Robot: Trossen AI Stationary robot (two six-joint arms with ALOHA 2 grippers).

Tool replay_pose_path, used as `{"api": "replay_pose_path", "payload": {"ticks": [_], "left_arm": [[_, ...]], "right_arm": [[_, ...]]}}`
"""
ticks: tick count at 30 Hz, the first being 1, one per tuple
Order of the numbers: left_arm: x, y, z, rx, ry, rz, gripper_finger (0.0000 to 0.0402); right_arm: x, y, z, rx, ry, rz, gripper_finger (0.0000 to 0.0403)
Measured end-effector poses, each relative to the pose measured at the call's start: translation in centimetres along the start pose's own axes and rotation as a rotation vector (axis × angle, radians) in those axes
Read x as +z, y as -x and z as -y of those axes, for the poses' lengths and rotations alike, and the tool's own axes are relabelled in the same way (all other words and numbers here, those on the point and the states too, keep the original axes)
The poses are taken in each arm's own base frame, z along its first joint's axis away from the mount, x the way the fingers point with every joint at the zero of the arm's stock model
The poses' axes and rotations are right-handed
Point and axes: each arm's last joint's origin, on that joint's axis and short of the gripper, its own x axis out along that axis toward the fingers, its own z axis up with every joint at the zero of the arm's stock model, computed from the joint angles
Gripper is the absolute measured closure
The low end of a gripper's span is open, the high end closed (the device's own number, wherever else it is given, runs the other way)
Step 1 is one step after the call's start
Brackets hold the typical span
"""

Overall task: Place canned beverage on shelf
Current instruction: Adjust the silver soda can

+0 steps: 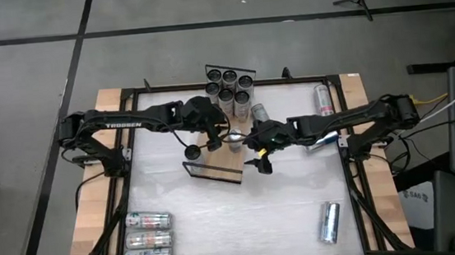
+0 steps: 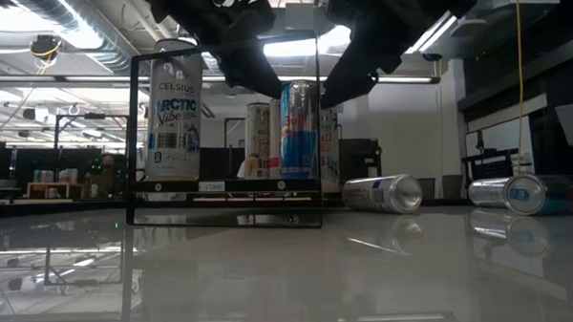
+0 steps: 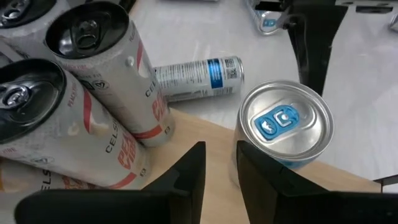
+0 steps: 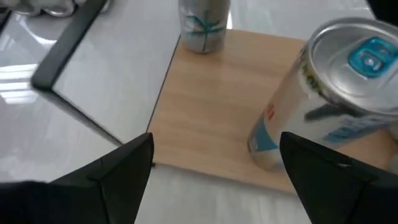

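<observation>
Main worry: the blue-top can [image 3: 285,129] stands right at the shelf [image 4: 217,99] edge, and the left claw [image 3: 219,163], fingers nearly closed and empty just beside it, could knock it over. Right claw [image 4: 211,168] hangs spread nearby, mid-frame in the high view.

Two dark, slender, multi-jointed arms are shown from above. White "TROSSEN" lettering is carried on the left arm's [image 1: 124,122] long link. Black cables are looped beside both arms, and a small yellow-green mark is seen near the right arm's [image 1: 351,118] wrist. Each wrist view is framed by two matte black, tapered fingers [image 3: 186,180] with flat inner faces [image 4: 326,177].
</observation>
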Motion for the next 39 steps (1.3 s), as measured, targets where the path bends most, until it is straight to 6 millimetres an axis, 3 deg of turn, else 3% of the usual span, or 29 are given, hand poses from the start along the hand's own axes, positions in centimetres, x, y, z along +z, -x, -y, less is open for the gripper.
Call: {"api": "replay_pose_path", "payload": {"ticks": [15,39], "left_arm": [[-0.1,0.1,0.8,-0.015,-0.016,-0.014,0.0321],[-0.8,0.2,0.9,-0.029,-0.017,-0.092,0.0321]], "right_arm": [[0.2,-0.2,1.6,-0.044,-0.033,0.022,0.0059],[0.3,-0.1,2.0,-0.119,-0.033,0.038,0.0059]]}}
